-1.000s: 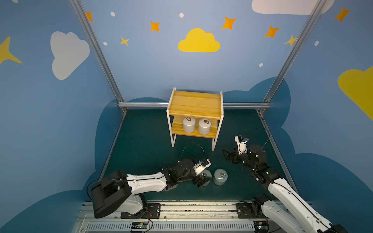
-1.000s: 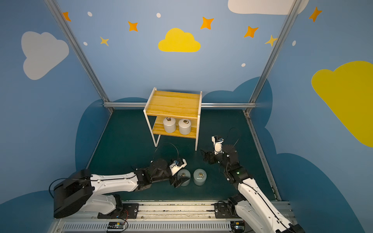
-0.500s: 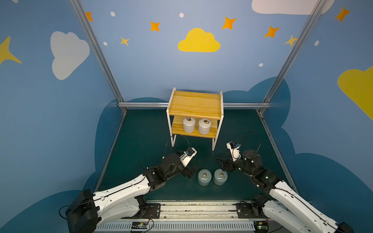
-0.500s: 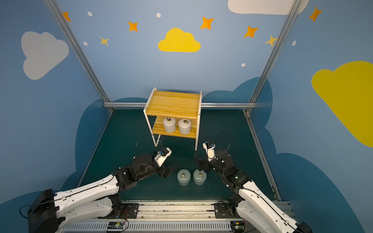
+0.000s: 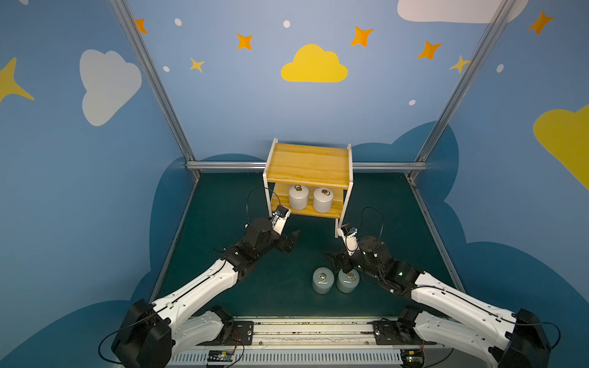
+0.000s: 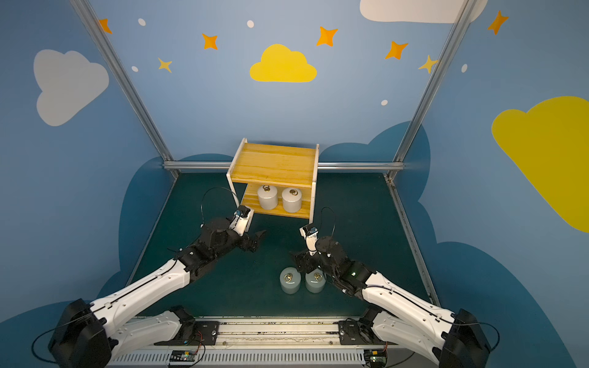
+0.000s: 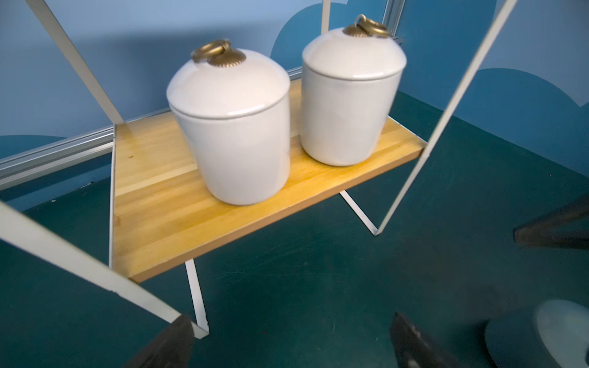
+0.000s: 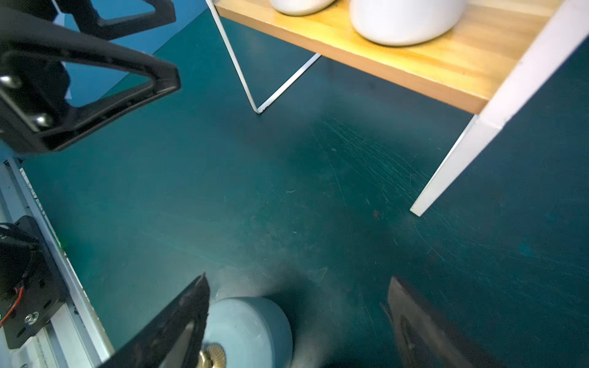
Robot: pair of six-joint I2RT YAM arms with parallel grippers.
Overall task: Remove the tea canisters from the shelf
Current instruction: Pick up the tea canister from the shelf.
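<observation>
The shelf stands at the back of the green floor. Two off-white tea canisters stand side by side on its lower board, large in the left wrist view. Two grey-blue canisters stand together on the floor in front. My left gripper is open and empty, low before the shelf's left leg. My right gripper hangs open just behind the floor canisters, and a grey-blue canister lies beside one finger, ungripped.
Blue walls with metal posts close in the floor on three sides. The arms' base rail runs along the front edge. The shelf's thin white legs stand close to both grippers. The left gripper's finger shows in the right wrist view.
My left gripper let go of the left grey-blue canister on the floor, opened wider and moved back toward the shelf. My right gripper came forward and down toward the floor canisters.
</observation>
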